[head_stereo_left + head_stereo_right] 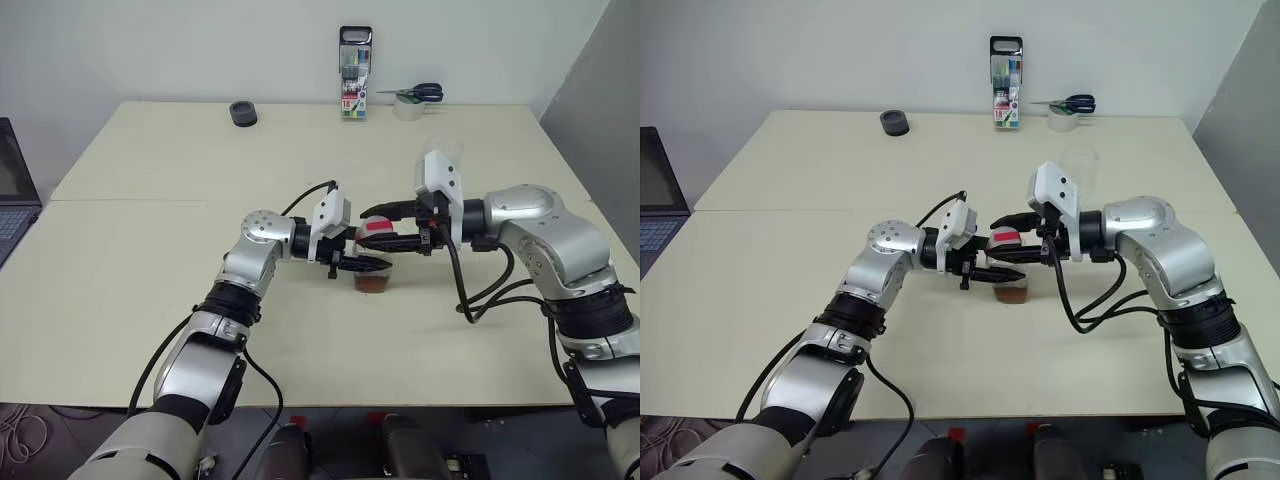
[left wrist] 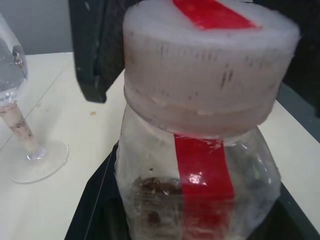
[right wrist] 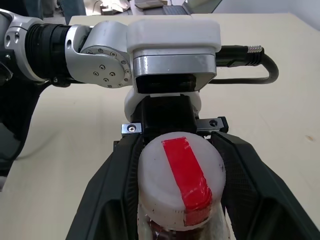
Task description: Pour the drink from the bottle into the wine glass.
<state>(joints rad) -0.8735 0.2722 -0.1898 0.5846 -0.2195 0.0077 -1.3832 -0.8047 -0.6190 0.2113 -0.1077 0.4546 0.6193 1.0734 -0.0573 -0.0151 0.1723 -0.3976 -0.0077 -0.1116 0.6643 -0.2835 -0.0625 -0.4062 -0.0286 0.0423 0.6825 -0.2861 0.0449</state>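
the bottle (image 1: 375, 262) stands upright on the worktop (image 1: 150, 250) between 2 tools: the left tool (image 1: 362, 264) clamped on its body, the right tool (image 1: 385, 226) closed around its white cap (image 3: 181, 180), wine glass (image 2: 20, 115) nearby.

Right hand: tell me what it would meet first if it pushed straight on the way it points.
The right hand already straddles the bottle's cap. Straight beyond that, it would likely meet the left hand gripping the bottle, then that wrist's white housing.
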